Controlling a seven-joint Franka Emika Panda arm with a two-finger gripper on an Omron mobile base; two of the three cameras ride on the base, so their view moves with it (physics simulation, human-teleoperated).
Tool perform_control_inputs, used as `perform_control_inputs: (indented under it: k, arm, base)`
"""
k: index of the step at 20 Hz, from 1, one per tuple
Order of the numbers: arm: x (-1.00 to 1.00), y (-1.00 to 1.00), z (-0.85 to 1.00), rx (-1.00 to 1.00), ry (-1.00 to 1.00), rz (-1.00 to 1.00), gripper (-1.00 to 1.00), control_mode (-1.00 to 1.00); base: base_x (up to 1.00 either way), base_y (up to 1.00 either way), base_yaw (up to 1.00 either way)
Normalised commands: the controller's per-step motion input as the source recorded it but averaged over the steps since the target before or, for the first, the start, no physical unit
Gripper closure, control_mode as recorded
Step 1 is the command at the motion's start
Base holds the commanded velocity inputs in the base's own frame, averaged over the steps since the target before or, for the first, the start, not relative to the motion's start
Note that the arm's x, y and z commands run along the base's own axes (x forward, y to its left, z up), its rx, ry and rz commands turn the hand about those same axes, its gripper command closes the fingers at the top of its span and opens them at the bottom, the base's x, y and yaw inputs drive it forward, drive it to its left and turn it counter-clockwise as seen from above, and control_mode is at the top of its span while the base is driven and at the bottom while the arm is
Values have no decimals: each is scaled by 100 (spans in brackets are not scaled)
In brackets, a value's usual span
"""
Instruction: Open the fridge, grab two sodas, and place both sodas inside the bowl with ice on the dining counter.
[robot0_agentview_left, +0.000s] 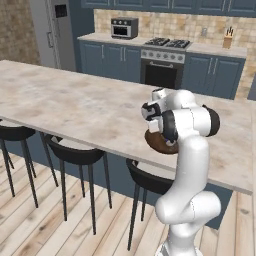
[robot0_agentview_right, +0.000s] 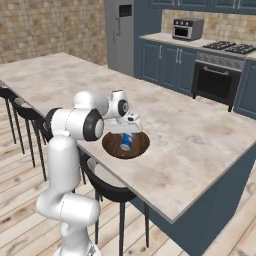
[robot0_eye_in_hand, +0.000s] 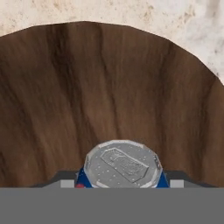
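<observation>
A blue soda can (robot0_eye_in_hand: 123, 165), silver top toward the hand camera, sits pinched between the fingers of the gripper (robot0_agentview_right: 128, 131) over the brown wooden bowl (robot0_eye_in_hand: 65, 100). The right base view shows can and bowl near the dining counter's (robot0_agentview_right: 200, 135) front edge; in the left base view the arm (robot0_agentview_left: 187, 150) hides only the bowl's right side and most of the can. Beyond, the fridge (robot0_agentview_right: 120, 35) stands shut.

The bowl (robot0_eye_in_hand: 109, 87) is dark brown with streaky wood grain. The can (robot0_agentview_right: 126, 142) is blue and white with a silver embossed top. The bench (robot0_agentview_left: 75, 105) is mottled beige-grey stone over a dark blue base. The stools (robot0_agentview_left: 75, 155) are black.
</observation>
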Motion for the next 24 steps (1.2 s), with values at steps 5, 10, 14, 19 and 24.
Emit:
perform_control_inputs:
  k: [5, 10, 14, 19, 24]
  arm:
    - [8, -1, -20, 0, 1, 0, -100, -100]
    - [2, -5, -9, 3, 0, 0, -100, -100]
    - [0, -8, 1, 8, 0, 0, -100, -100]
    - [-10, 0, 30, 5, -2, 0, -100, -100]
    - [-20, 0, 62, 1, -6, 0, -100, -100]
  base:
    - [0, 0, 0]
    - [0, 0, 0]
    - [0, 0, 0]
    - [0, 0, 0]
    - [0, 0, 0]
